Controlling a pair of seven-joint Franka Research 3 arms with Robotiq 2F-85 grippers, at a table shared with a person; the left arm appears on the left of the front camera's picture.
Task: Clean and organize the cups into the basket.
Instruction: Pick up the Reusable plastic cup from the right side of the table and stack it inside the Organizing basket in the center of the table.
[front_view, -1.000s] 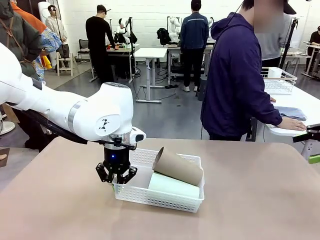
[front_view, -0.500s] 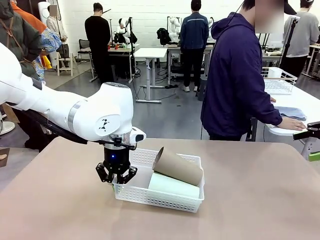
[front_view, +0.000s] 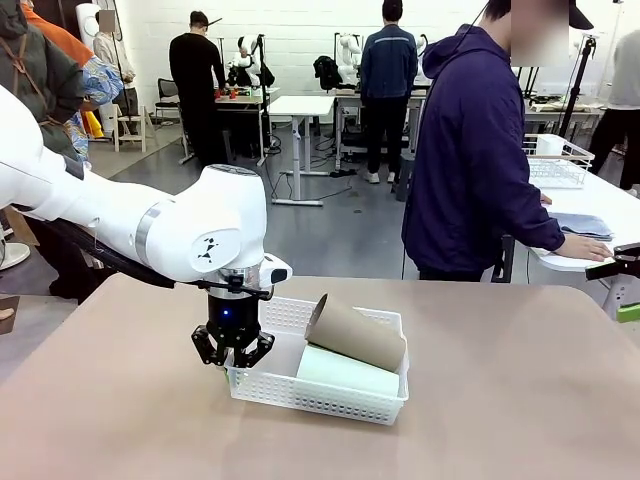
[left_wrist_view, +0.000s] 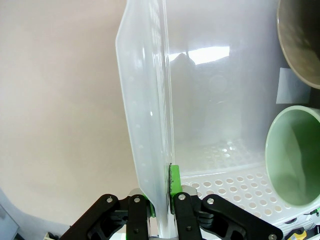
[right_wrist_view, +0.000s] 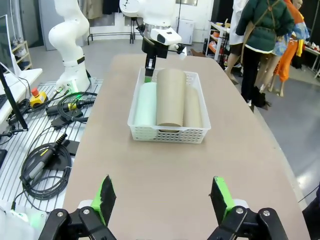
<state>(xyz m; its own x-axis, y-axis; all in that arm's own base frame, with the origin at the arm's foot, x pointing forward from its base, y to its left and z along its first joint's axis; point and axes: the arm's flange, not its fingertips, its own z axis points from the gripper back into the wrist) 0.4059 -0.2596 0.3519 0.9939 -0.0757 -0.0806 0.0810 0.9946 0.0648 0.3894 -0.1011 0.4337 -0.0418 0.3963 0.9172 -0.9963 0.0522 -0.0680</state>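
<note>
The bench (front_view: 520, 400) carries the basket (front_view: 300, 390) near its middle, with bare surface on every side out to the edges. Three cups lie inside: two tan cups (right_wrist_view: 170, 95) and a mint cup (front_view: 345, 372). The left gripper (left_wrist_view: 160, 197) is clamped on the basket's end rim. The right gripper (right_wrist_view: 162, 197) hangs over the bench's opposite end, jaws spread wide, holding nothing.

Left arm reaches in from the left side, wrist bent straight down, left hand (front_view: 232, 352) pointing vertically with its green pads (left_wrist_view: 174, 181) pinched tight together. Right hand (right_wrist_view: 162, 200) hangs level and well back, fingers (right_wrist_view: 220, 197) spread wide apart, gripping nothing.
</note>
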